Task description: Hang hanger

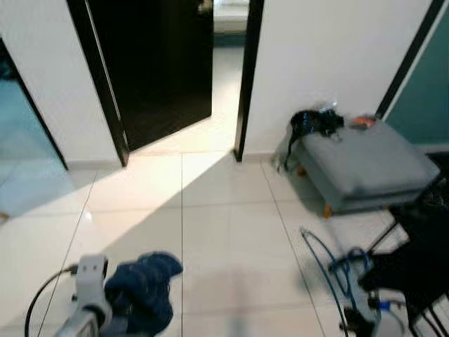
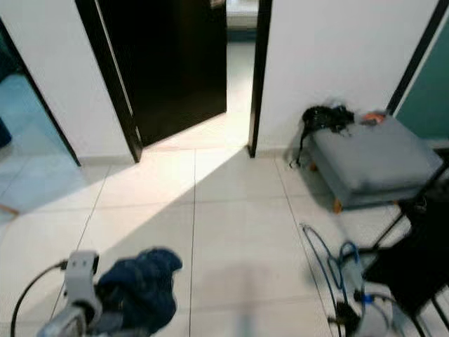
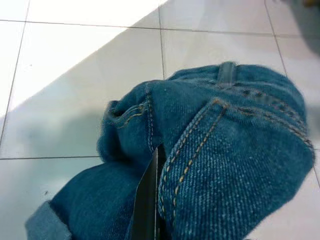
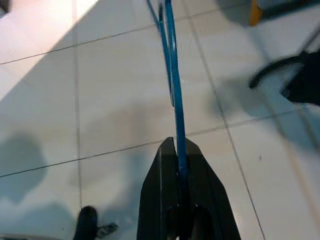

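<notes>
Thin blue wire hanger (image 4: 172, 75) in right tool's (image 4: 179, 165) pinch, crumpled denim jeans (image 3: 200, 160) in left tool (image 3: 147, 200).

A floor (image 1: 224, 210) of pale glossy tiles is crossed by a broad band of light coming through an open doorway (image 1: 228, 70) in the far white wall (image 1: 316, 56). A dark door (image 1: 158, 63) is swung open at the doorway's left. A grey padded bench (image 1: 368, 165) is set against the wall at the right, with dark clutter (image 1: 314, 123) piled on its far end.
</notes>
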Controlling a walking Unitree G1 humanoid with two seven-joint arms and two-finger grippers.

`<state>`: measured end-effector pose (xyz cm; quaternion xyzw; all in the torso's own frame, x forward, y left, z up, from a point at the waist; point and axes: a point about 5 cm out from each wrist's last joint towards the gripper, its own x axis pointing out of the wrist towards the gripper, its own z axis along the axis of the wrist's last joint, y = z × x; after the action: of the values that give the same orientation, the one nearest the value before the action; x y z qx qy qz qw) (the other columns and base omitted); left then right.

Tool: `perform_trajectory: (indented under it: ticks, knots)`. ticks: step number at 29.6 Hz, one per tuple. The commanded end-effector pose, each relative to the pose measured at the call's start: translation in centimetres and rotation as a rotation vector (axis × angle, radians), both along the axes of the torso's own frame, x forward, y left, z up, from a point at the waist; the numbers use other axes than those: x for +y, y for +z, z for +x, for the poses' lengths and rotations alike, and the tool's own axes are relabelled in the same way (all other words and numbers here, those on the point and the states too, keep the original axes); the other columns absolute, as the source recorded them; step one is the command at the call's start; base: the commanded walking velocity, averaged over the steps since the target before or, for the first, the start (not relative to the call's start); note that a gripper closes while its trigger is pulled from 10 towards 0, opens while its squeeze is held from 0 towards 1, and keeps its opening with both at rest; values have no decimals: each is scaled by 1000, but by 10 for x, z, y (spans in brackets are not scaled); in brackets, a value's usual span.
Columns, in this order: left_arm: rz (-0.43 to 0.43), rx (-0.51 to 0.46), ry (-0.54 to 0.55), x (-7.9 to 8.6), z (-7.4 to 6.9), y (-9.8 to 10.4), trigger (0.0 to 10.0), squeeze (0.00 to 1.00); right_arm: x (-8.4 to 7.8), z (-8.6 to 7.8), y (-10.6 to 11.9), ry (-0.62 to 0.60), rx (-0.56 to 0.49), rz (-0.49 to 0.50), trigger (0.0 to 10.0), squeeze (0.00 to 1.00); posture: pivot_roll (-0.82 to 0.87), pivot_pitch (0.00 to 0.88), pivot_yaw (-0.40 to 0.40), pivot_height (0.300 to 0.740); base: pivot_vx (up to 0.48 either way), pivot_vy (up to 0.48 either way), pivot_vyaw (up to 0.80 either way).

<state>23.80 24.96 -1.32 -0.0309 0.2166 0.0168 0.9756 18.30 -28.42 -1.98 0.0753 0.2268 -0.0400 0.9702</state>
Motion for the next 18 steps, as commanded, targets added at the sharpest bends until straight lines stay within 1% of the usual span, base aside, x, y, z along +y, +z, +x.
perform_trajectory:
  ticks: [1, 10, 14, 18]
  knots:
    - [-8, -20, 1, -1, 2, 2, 10000, 0, 0, -5, -3, 3, 24, 3, 10000, 0, 3, 114, -51, 740, 0, 0, 700]
    - [8, -12, 5, 1, -1, 1, 10000, 0, 1, -9, -3, 1, 21, 4, 10000, 0, -12, 120, -29, 740, 0, 0, 704]
    - [3, -2, 2, 2, 1, 2, 10000, 0, 2, -7, -2, 3, 14, 2, 10000, 0, -8, 127, -17, 740, 291, 0, 700]
    - [7, -12, -2, 2, 4, 5, 10000, 0, 4, -4, -1, 10, 10, 0, 10000, 0, -9, 126, -13, 740, 285, 0, 700]
